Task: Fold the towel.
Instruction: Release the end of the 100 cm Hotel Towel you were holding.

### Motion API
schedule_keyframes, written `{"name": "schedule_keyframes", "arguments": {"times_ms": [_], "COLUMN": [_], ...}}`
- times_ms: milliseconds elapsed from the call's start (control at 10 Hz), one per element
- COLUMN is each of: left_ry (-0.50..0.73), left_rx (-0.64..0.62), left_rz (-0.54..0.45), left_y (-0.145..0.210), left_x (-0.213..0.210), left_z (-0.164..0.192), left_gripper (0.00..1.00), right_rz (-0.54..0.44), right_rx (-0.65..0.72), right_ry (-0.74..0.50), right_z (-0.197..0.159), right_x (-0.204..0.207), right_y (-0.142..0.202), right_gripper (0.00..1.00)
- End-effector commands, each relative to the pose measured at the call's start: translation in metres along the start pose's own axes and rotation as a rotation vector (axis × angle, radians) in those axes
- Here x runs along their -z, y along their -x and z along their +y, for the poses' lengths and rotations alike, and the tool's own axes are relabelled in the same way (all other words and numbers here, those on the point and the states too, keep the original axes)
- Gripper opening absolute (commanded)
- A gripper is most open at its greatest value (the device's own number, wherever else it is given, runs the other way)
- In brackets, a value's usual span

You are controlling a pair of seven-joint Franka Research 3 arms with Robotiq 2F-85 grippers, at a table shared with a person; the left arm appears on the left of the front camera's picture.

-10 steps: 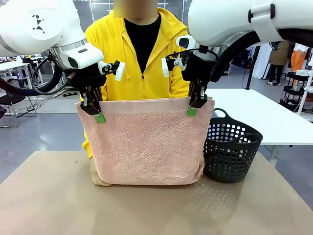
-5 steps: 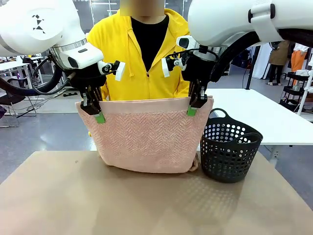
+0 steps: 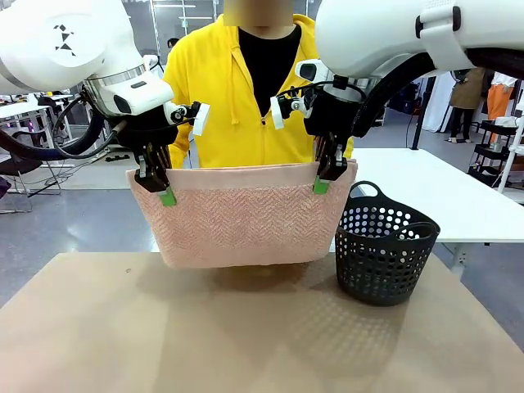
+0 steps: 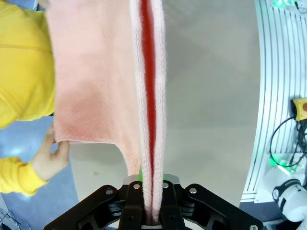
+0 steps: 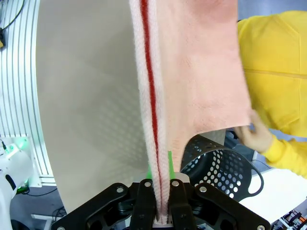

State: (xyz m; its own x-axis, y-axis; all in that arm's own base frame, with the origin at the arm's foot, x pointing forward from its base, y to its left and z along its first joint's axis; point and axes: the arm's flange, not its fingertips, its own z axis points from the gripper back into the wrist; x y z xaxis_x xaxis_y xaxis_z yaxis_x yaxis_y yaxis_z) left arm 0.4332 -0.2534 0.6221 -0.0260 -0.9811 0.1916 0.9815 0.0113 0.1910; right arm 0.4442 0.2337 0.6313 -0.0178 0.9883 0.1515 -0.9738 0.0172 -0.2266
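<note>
- where is the light salmon-pink terry towel (image 3: 246, 217)?
- it hangs above the brown bench (image 3: 246, 344). the left arm's fingers (image 3: 166, 195) and the right arm's fingers (image 3: 321, 185) are clamped tight on its top corners.
- anything else?
- a person's hand (image 4: 53, 155) holds a far corner, and a black perforated plastic basket (image 3: 385, 254) stands just beside the towel.

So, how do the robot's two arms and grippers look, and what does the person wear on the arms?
The left arm and right arm have rounded white shells; the left one carries a small black geometric mark. The left gripper and right gripper are black with green pads. Black cables loop beside both wrists, and white tags stick out there. The person's sleeve is yellow.
</note>
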Motion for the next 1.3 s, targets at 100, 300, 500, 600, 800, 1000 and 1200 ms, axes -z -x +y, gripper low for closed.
{"name": "schedule_keyframes", "arguments": {"times_ms": [100,300,500,600,800,1000,1200], "left_ry": [-0.004,-0.004,-0.004,-0.004,-0.004,-0.004,-0.004], "left_rx": [-0.012,-0.012,-0.012,-0.012,-0.012,-0.012,-0.012], "left_rz": [-0.003,-0.003,-0.003,-0.003,-0.003,-0.003,-0.003], "left_y": [0.0005,0.0005,0.0005,0.0005,0.0005,0.0005,0.0005], "left_x": [-0.0013,-0.0013,-0.0013,-0.0013,-0.0013,-0.0013,-0.0013], "left_z": [0.0003,0.0003,0.0003,0.0003,0.0003,0.0003,0.0003], "left_gripper": [0.0,0.0,0.0,0.0,0.0,0.0,0.0], "right_rz": [0.008,0.008,0.008,0.008,0.008,0.008,0.008], "right_rx": [-0.006,-0.006,-0.006,-0.006,-0.006,-0.006,-0.006], "right_ry": [0.007,0.007,0.007,0.007,0.007,0.007,0.007], "right_z": [-0.0002,-0.0002,-0.0002,-0.0002,-0.0002,-0.0002,-0.0002], "right_x": [-0.0016,-0.0016,-0.0016,-0.0016,-0.0016,-0.0016,-0.0016], "right_y": [0.0016,0.0016,0.0016,0.0016,0.0016,0.0016,0.0016], "right_gripper": [0.0,0.0,0.0,0.0,0.0,0.0,0.0]}}
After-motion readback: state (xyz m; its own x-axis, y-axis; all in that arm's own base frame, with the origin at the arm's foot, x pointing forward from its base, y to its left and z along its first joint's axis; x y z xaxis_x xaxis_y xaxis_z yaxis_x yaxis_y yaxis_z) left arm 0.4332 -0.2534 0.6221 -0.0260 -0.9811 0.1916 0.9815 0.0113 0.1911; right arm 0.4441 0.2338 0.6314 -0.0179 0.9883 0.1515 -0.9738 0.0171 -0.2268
